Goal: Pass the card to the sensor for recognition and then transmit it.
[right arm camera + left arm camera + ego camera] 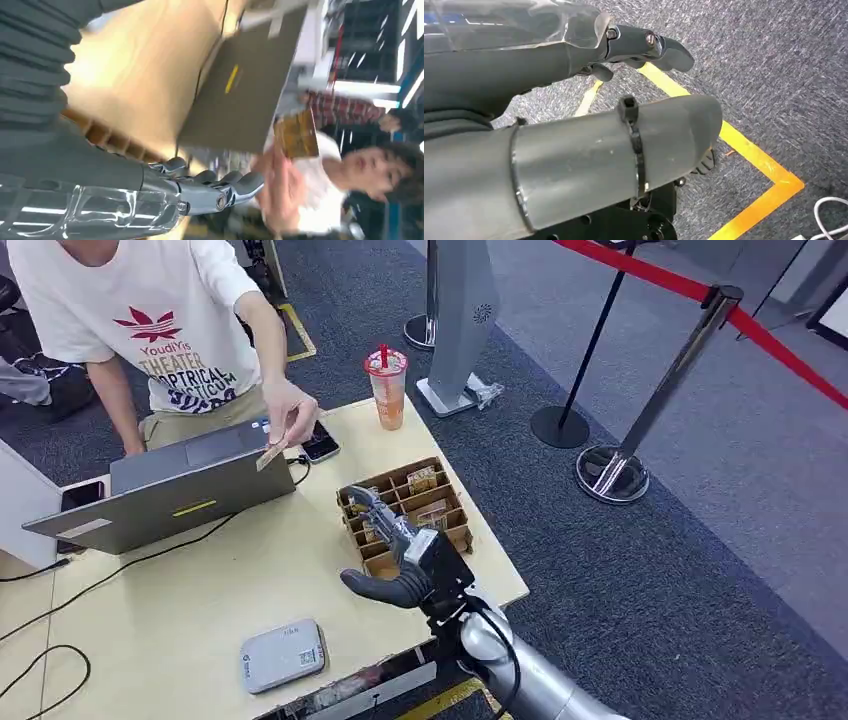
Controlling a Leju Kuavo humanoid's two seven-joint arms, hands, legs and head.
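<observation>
A person at the far side of the table holds a brown card (272, 452) in one hand above the laptop's edge; the card (296, 134) also appears in the right wrist view, beyond my fingers. My right hand (400, 545) hovers over the cardboard divider box (460, 535) with its fingers (220, 184) stretched toward the person and nothing in them. The grey card sensor (283, 654) lies flat near the table's front edge, to the left of my right arm. My left hand (639, 47) hangs above carpet with yellow tape lines and holds nothing.
An open grey laptop (170, 495) stands at the back left of the wooden table (230, 580), cables trailing from it. A phone (320, 447) and a lidded drink cup (386, 388) sit at the far edge. Stanchion bases (610, 472) stand on the carpet to the right.
</observation>
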